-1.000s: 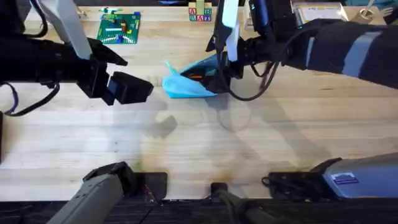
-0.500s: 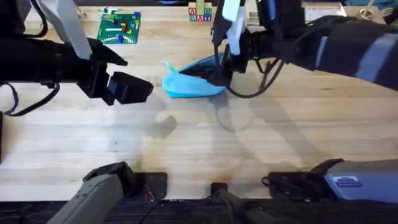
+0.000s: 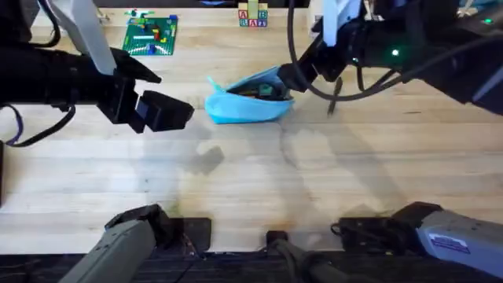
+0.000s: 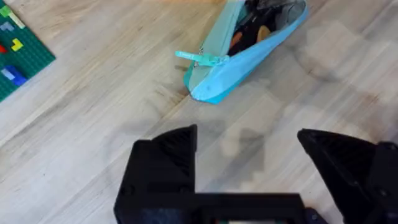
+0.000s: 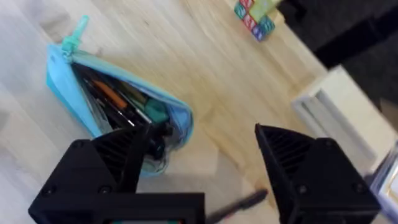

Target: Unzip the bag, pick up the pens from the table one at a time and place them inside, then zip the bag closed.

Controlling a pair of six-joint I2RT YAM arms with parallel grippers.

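The light blue bag (image 3: pixel 247 102) lies on the table (image 3: pixel 251 181) with its zipper open and several pens (image 5: pixel 109 102) inside, among them an orange and a green one. Its zipper tab (image 4: pixel 199 58) sticks out at the end nearer my left gripper. That left gripper (image 3: pixel 169 110) hovers open a short way from this end, with nothing between its fingers (image 4: pixel 165 162). Over the bag's other end my right gripper (image 3: pixel 289 79) is open and holds nothing. One dark pen (image 3: pixel 335 97) lies on the wood just beyond it, seen again as a dark pen (image 5: pixel 239 205) in the right wrist view.
A green brick baseplate (image 3: pixel 151 35) lies at the far left of the table, and letter blocks (image 3: pixel 252 16) stand at the far middle edge. A white box (image 5: pixel 329 99) sits at the far right. Bare wood stretches in front of the bag.
My right gripper has drawn back to the right off the bag's end. The bag has settled flatter on the table. The left arm has not moved.
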